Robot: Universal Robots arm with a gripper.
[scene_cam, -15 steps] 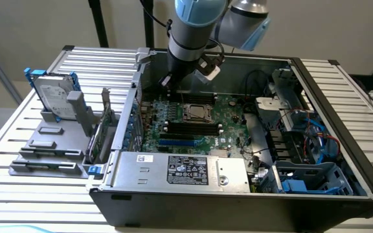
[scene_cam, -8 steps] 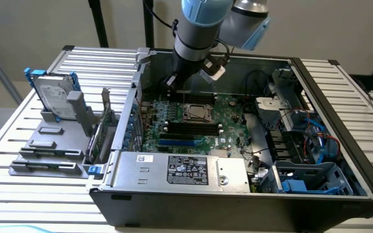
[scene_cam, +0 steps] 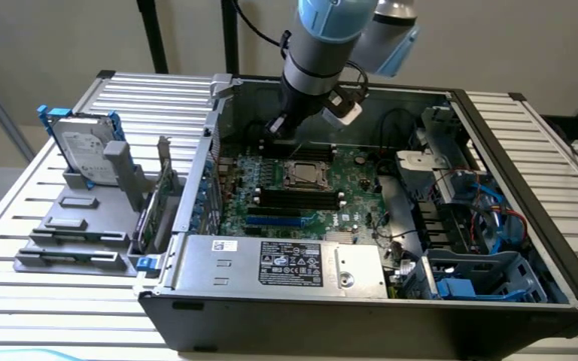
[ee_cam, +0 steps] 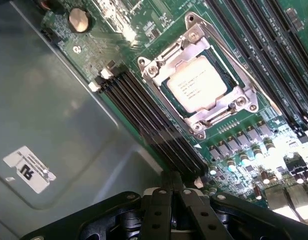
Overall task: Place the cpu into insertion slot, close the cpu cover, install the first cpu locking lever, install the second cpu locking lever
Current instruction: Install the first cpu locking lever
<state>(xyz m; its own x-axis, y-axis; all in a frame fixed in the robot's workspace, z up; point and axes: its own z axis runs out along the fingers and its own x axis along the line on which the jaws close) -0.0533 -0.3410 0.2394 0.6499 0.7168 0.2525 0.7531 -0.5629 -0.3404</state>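
The cpu, a pale square chip, lies in the insertion slot on the green motherboard. The silvery cpu cover lies flat around the chip like a frame. In the exterior view the slot sits mid-board, and the gripper hangs above the board just behind it, toward the case's back wall. In the wrist view the gripper has its black fingers pressed together, holding nothing, above the black memory slots beside the socket.
Black memory slots flank the socket. A grey labelled power-supply box fills the case front. Cables and a blue drive cage crowd the exterior view's right. A hard drive stands in a grey holder outside the case, on the left.
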